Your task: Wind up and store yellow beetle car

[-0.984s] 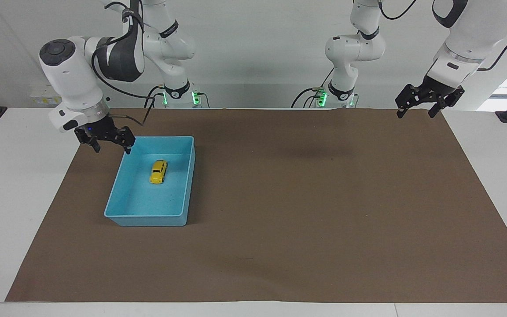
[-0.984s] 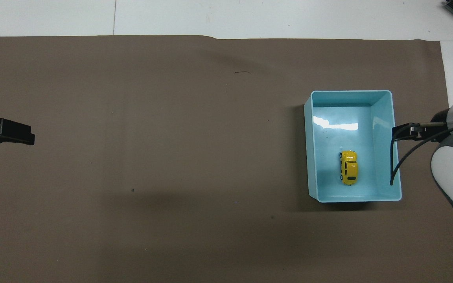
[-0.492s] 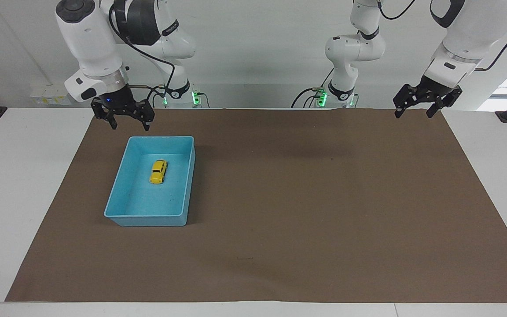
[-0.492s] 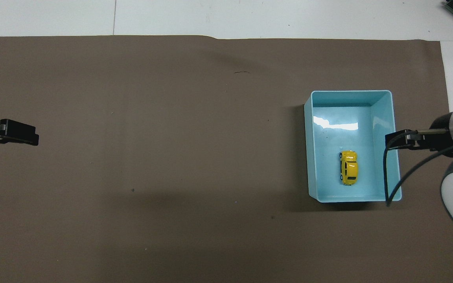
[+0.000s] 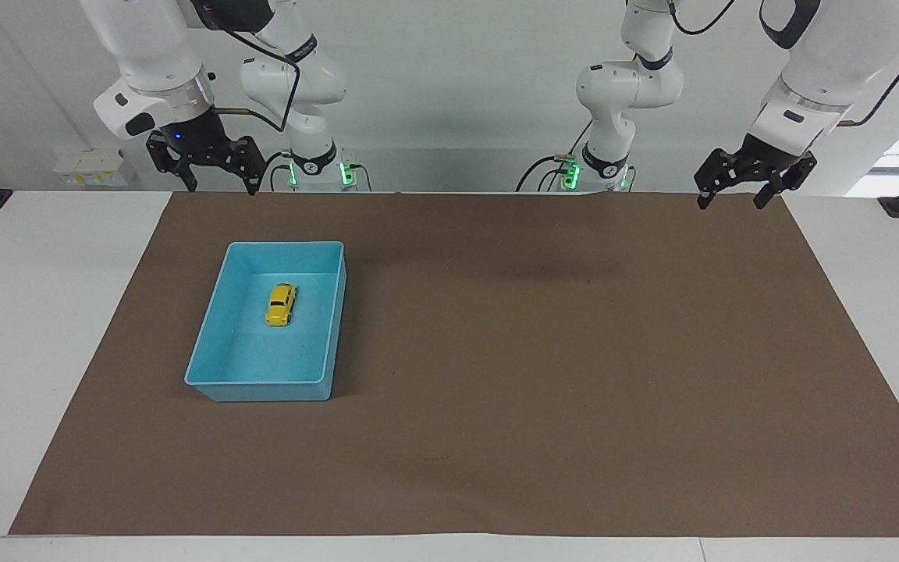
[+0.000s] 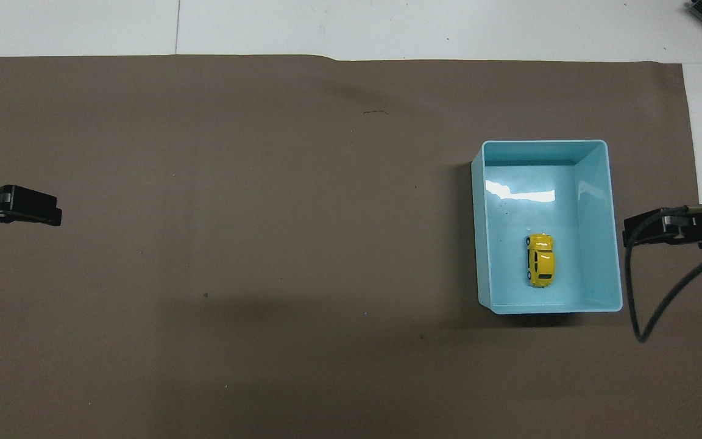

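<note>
The yellow beetle car [image 5: 281,304] lies on the floor of the blue bin [image 5: 262,384], in the half nearer to the robots; it also shows in the overhead view [image 6: 540,260], inside the bin [image 6: 478,231]. My right gripper [image 5: 218,184] is open and empty, raised high and clear of the bin; in the overhead view it [image 6: 646,227] shows beside the bin toward the right arm's end of the table. My left gripper [image 5: 733,200] is open and empty, waiting over the middle of the mat's edge at the left arm's end, and shows in the overhead view [image 6: 28,207].
A brown mat [image 5: 543,351] covers most of the white table [image 5: 28,328]. The bin stands toward the right arm's end. A black cable [image 6: 636,305] hangs in a loop from the right gripper.
My right gripper has risen from the bin's rim and drawn back toward the robots' side, empty. The car and the bin have not moved. The left gripper has barely shifted.
</note>
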Robot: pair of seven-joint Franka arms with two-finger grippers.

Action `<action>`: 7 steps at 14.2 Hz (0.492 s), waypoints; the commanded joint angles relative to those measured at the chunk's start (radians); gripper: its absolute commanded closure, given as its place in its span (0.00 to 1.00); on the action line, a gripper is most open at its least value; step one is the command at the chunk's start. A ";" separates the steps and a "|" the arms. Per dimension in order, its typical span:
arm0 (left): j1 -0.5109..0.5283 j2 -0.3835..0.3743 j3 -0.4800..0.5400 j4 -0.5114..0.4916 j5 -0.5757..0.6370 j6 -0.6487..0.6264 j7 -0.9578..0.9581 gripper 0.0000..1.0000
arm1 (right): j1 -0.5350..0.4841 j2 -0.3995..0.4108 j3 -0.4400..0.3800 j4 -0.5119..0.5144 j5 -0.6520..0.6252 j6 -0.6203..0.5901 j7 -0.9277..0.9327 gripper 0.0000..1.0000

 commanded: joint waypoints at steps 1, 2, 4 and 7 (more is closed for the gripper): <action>-0.004 -0.017 0.001 -0.013 0.016 -0.011 -0.002 0.00 | -0.013 0.040 0.006 0.055 0.022 -0.028 -0.006 0.00; -0.004 -0.017 0.001 -0.013 0.016 -0.011 -0.003 0.00 | -0.012 0.037 0.006 0.051 0.022 -0.027 -0.008 0.00; -0.003 -0.017 0.001 -0.012 0.016 -0.011 -0.008 0.00 | -0.020 0.030 0.006 0.029 0.025 -0.023 -0.017 0.00; 0.013 -0.017 0.010 -0.013 0.018 -0.009 -0.008 0.00 | -0.022 0.023 0.006 0.018 0.025 0.003 -0.021 0.00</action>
